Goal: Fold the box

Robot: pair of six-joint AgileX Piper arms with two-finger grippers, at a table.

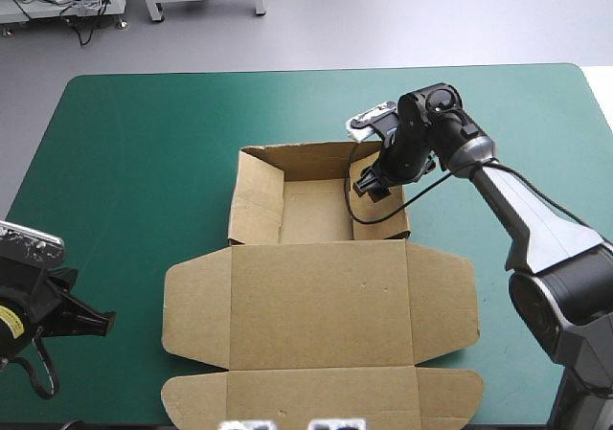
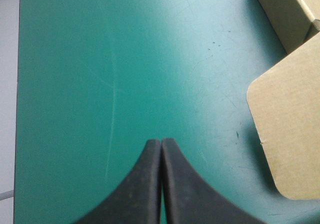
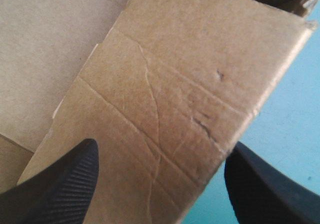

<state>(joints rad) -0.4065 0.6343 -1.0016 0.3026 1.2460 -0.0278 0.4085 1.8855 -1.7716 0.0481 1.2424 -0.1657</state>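
Worktop (image 1: 144, 143): table under a teal-green cover. Its left part lay bare, which gave the idle arm room to wait.

Left end effector (image 1: 103, 323): two broad black fin-shaped fingers were clenched into one pointed arch and held nothing. It hung over bare cover by the near-left corner. It was probably parked there to keep out of the other arm's way.

Box (image 1: 321, 301): cut sheet of brown board at mid-worktop, half formed. The tray stood on the far side and the lid lay flat toward the near edge.

Left lid flap (image 2: 290, 134): rounded brown flap, flat on the cover. It lay ahead of the left end effector and to one side, apart from it and untouched.

Tray (image 1: 311, 210): open brown trough with its far, left and right walls raised. Its near side joined the flat lid.

Right wall (image 3: 190, 84): upright, creased brown panel, standing between the right arm's fingers.

Right end effector (image 1: 372, 186): released. One black finger sat on the tray side of the right wall and the other outside it, over the cover. Whether either finger touched the board could not be told. The straddle looked set up to pinch that wall or tuck it home.

Stage, as a judgement: walls were up, and the lid and its flaps were not yet folded.
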